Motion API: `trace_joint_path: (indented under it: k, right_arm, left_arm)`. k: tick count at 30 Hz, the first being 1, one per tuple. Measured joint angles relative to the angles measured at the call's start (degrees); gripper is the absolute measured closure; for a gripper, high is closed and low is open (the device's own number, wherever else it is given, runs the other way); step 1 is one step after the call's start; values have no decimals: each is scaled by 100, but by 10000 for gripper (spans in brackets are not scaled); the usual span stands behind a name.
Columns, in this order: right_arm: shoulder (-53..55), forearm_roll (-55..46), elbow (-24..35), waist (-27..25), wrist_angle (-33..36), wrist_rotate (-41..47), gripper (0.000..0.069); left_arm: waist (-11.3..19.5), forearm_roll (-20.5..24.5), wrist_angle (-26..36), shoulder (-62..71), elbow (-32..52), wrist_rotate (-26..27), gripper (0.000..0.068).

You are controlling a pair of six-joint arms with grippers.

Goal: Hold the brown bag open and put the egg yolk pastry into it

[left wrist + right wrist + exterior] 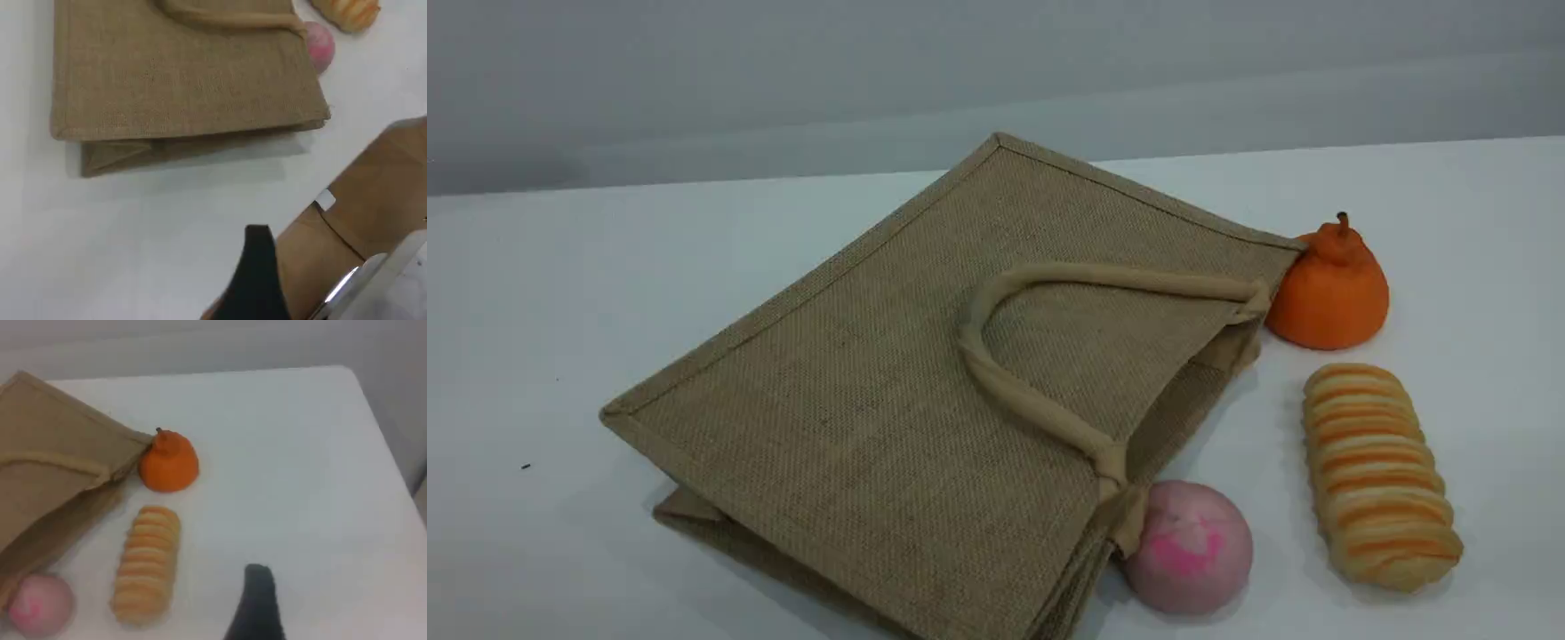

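bag look: big tan-brown woven bag [854, 382], bound edges, lying flat on its side on white worktop [560, 293]; one side folded in, seen in scene + left wrist views
handle: padded beige loop [1138, 280] laid back over bag's top face; 2nd handle not made out
bag mouth: faces right in scene view, gaping a little, dark slot betw. the two sides
near mouth: orange fruit w/ stalk [1329, 293] touching bag's far corner; pink bun [1192, 547] against near corner, by handle root; striped loaf [1378, 476] just right of both, apart from bag
writing: none readable on bag; small white tag [325, 199] on a tan board [373, 220] at right of left wrist view, too blurred to read
left fingers [257, 280]: spread, gripping nothing; one black tip shows, over bare worktop; bag's folded side lies beyond it, apart, clear strip betw. them
right fingers [257, 603]: spread, gripping nothing; one black tip shows, over bare worktop; bag's mouth end is far left in that view, well apart; loaf sits betw. tip + bag
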Motion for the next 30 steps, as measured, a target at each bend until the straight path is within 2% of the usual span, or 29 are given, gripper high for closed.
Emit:
trace_joint_path:
  k: [6, 18, 22, 30]
  right_arm:
    - [0, 4, 0, 292, 0, 5, 175]
    - [0, 7, 0, 275, 0, 5, 175]
    - [0, 7, 0, 275, -5, 5, 175]
    - [0, 7, 0, 275, -5, 5, 175]
  left_arm:
    - [0, -5, 0, 0, 0, -5, 122]
    - [31, -5, 0, 0, 0, -18, 122]
    - [578, -12, 3, 0, 0, -18, 122]
    - [2351, -16, 3, 0, 0, -12, 122]
